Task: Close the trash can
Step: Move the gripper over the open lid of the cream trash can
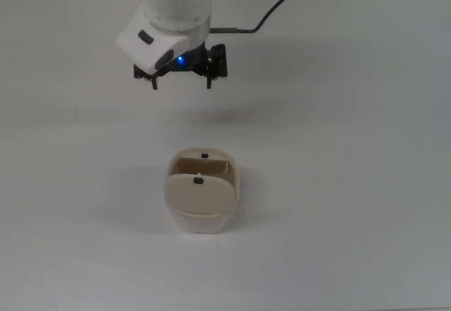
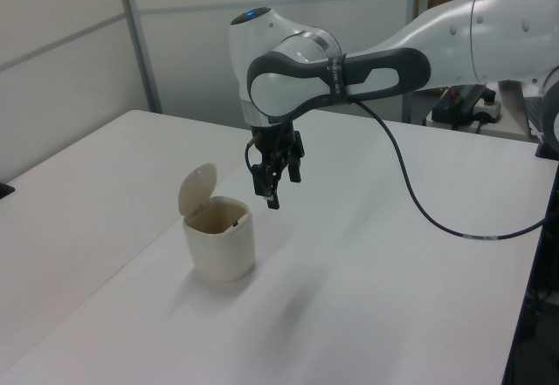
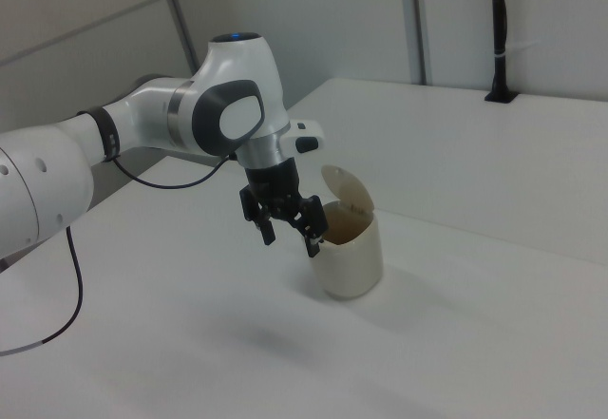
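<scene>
End effector [image 1: 182,80]: I read the two fingers as spread wide apart, nothing between them, pointing down and hanging above the table [image 1: 352,149]. It touches nothing. In the top view it sits well toward the table's far edge, and a dark cable [image 1: 271,13] runs off from the wrist toward that edge.

Trash can [image 1: 203,198]: stands upright on the table, nearer the near edge in the top view, away from every corner. It is apart from the end effector; in the left view the fingers hang just beside and above its open mouth, on the left view's right.

Lid [image 2: 196,188]: tipped up on its hinge, standing nearly upright at the side of the can away from the arm. The right view shows the interior open to sight. A small black knob [image 1: 196,180] shows on the lid's face.

Progress, my judgement: nothing of the closing is done. Left to do: bring the end effector over behind the raised lid and push it down until it lies flat on the rim.
</scene>
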Tool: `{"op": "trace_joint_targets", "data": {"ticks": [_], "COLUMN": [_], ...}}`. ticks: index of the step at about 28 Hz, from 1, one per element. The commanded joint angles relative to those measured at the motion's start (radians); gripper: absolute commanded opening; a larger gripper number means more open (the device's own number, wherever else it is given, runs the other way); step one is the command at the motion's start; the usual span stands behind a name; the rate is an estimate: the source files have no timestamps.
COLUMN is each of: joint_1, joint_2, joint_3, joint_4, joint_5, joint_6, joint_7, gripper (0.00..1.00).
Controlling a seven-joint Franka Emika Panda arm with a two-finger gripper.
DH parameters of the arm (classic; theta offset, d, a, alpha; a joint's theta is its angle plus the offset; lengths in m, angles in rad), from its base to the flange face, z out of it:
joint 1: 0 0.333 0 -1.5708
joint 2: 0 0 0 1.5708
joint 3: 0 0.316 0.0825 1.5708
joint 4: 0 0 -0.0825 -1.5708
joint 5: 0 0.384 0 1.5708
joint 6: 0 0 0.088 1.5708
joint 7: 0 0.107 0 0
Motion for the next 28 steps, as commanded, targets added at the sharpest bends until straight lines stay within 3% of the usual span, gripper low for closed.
{"op": "trace_joint_targets", "data": {"ticks": [1,2,3,8,28], "joint_1": [-0.01,-0.012,-0.012,-0.035,-0.035], "joint_2": [-0.027,-0.024,-0.023,-0.029,-0.021], "joint_3": [-0.01,-0.011,-0.011,-0.015,-0.004], "joint_4": [-0.003,-0.001,0.007,0.039,0.039], "joint_5": [0.007,0.007,0.007,0.016,0.028], "joint_6": [-0.024,-0.024,-0.024,-0.032,-0.024], "joint_7": [0.003,0.008,0.017,0.052,0.048], "gripper": [0.28,0.11,0.0,0.0,0.0]}}
